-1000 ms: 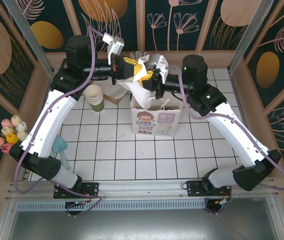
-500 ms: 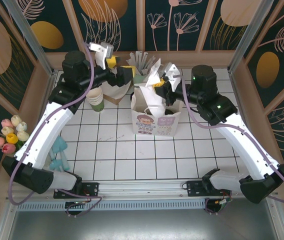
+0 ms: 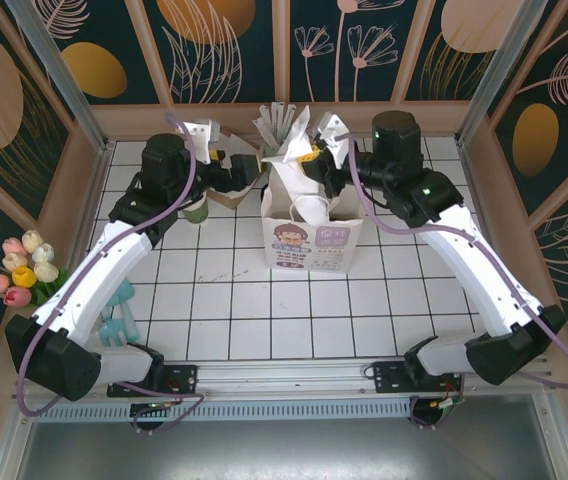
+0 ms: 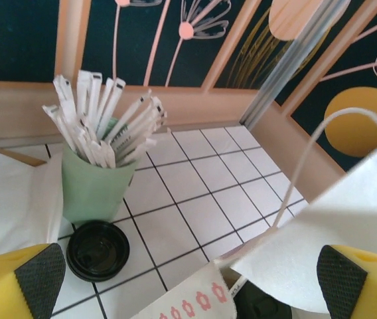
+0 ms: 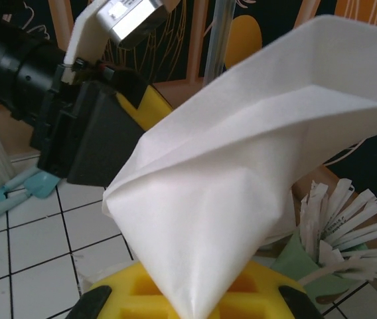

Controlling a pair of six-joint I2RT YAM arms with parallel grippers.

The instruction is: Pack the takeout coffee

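The white paper bag point(image 3: 309, 235) stands upright mid-table, its printed rim point(image 4: 195, 299) low in the left wrist view. A black rounded lid point(image 4: 261, 307) sits down inside its mouth; it looks like the takeout coffee, its cup sides hidden. My left gripper point(image 3: 254, 172) point(image 4: 190, 279) hangs open just left of the bag's top, nothing between its yellow fingers point(image 4: 16, 282). My right gripper point(image 3: 316, 160) point(image 5: 195, 307) is shut on a sheet of white paper point(image 5: 241, 179) held above the bag's back edge.
A mint green holder of white sticks point(image 4: 95, 179) point(image 3: 282, 125) stands behind the bag, a loose black lid point(image 4: 98, 249) in front of it. A stack of cups point(image 3: 196, 208) sits under the left arm. Teal spoons point(image 3: 119, 310) and flowers point(image 3: 24, 270) lie at the left.
My left gripper has gone from shut to open and pulled back left and lower from above the bag. The right gripper keeps hold of the white paper.
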